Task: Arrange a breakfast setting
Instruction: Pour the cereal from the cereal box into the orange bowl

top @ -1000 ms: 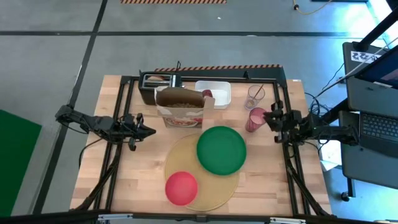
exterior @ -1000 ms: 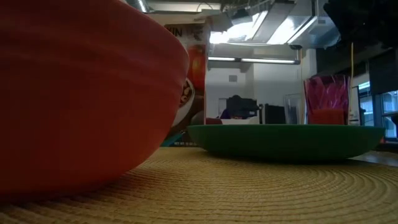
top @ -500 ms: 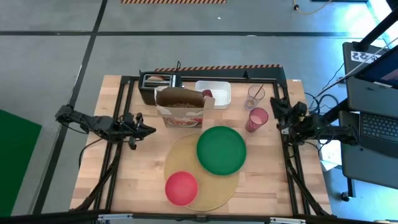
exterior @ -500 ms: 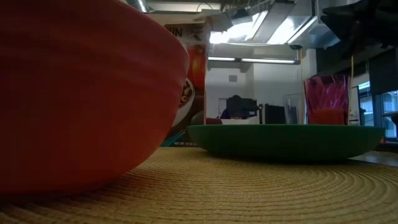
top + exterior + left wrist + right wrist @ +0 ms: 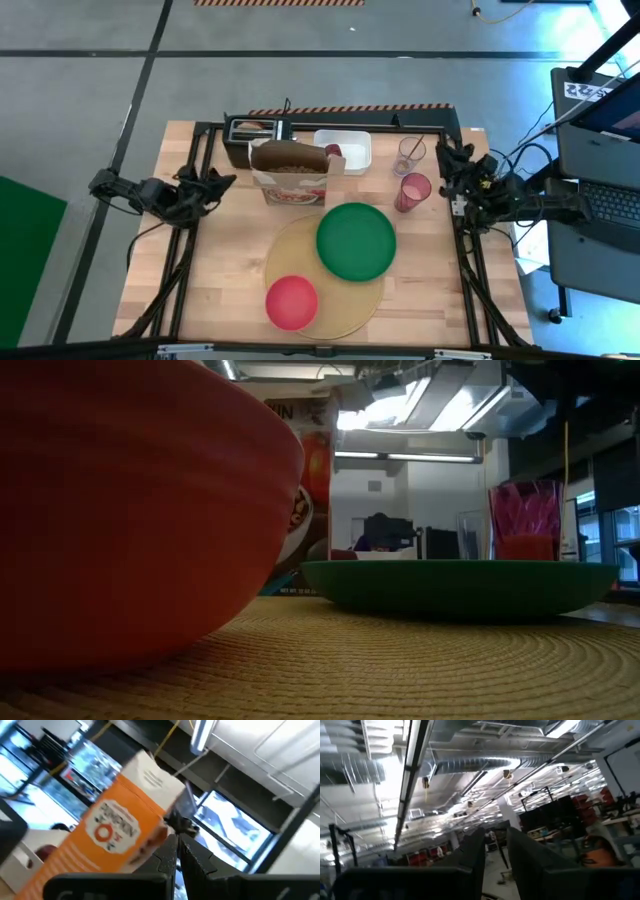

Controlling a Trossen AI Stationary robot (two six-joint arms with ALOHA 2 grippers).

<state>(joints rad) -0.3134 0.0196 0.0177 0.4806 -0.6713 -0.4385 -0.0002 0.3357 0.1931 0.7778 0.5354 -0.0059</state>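
Item: tan mat (image 5: 330, 300) carrying green plate (image 5: 356, 241) and red bowl (image 5: 291, 301); I see pink cup (image 5: 412, 191) beside the plate. Left gripper (image 5: 176, 851) pinched closed, empty. Right gripper (image 5: 495, 847) narrowly parted, empty. Bagel, apple: indistinct.

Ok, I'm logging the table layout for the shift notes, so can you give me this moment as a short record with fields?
mat: tan mat at the table's front centre
plate: green plate on the mat's back right part
bowl: red bowl on the mat's front left edge
cup: pink cup off the mat, right of the plate
cereal: cereal box upright behind the mat
left gripper: shut, empty
right gripper: slightly apart, empty, right of the cup
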